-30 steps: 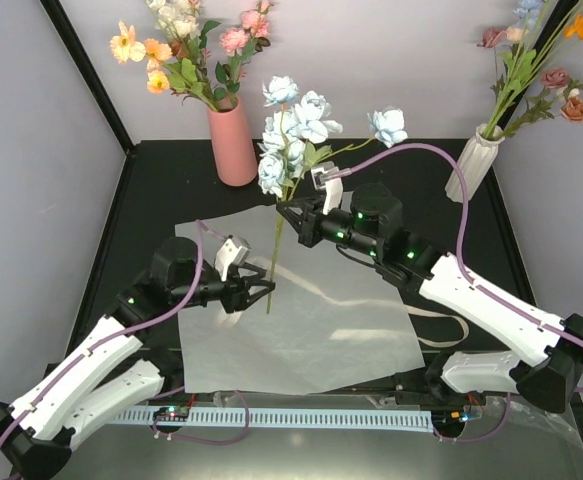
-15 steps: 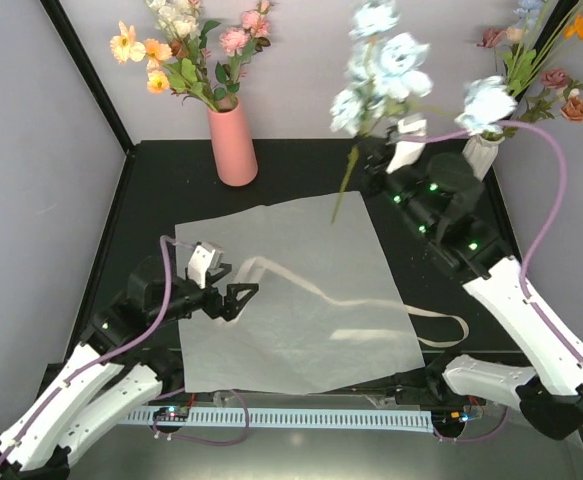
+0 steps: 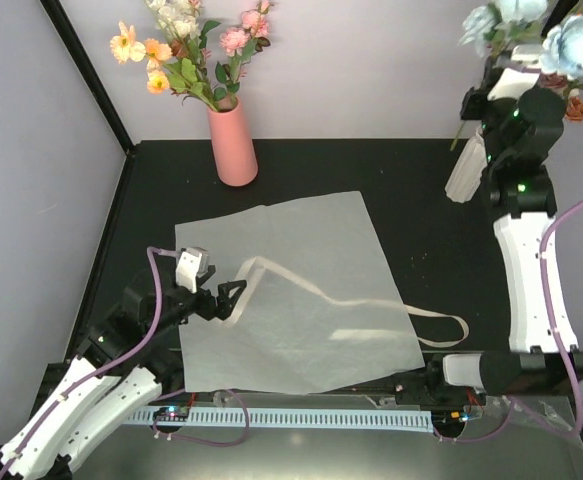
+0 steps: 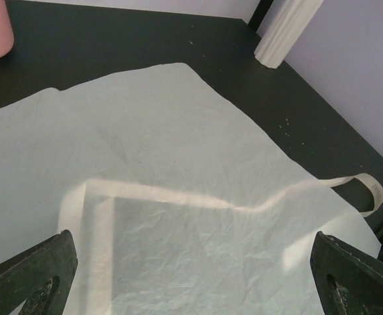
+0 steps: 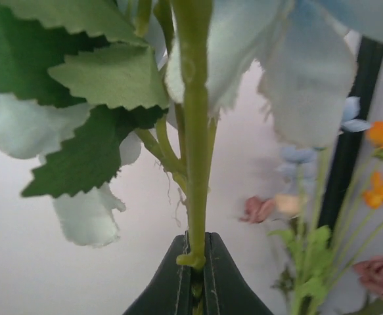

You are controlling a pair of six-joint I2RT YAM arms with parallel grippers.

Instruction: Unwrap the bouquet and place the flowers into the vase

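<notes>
Clamping the green stem (image 5: 196,164) of the light blue flowers (image 3: 531,20), the right jaws are clenched tight, the stem pinched between their dark tips with serrated leaves and pale petals spreading just above. That arm (image 3: 526,250) rises steeply beyond the far right corner of the paper (image 3: 301,290), so the blue heads hang high over the white ribbed vase (image 3: 466,165), which stands on the dark tabletop (image 3: 421,200) apart from that same corner. The stem's lower end shows in the open, left of the gripper and outside the vase. Orange and dusty pink blooms (image 5: 382,138) show blurred behind the held stem in the right wrist view. The paper lies flat and opened out, wrinkled, with the cream ribbon (image 3: 441,318) showing through it as a pale band and looping out past its right edge onto the tabletop. The left jaws are released and spread wide, hovering well above the paper's left part with nothing between them. A pink vase (image 3: 233,140) with yellow, pink and white flowers stands beyond the paper's far left corner.
</notes>
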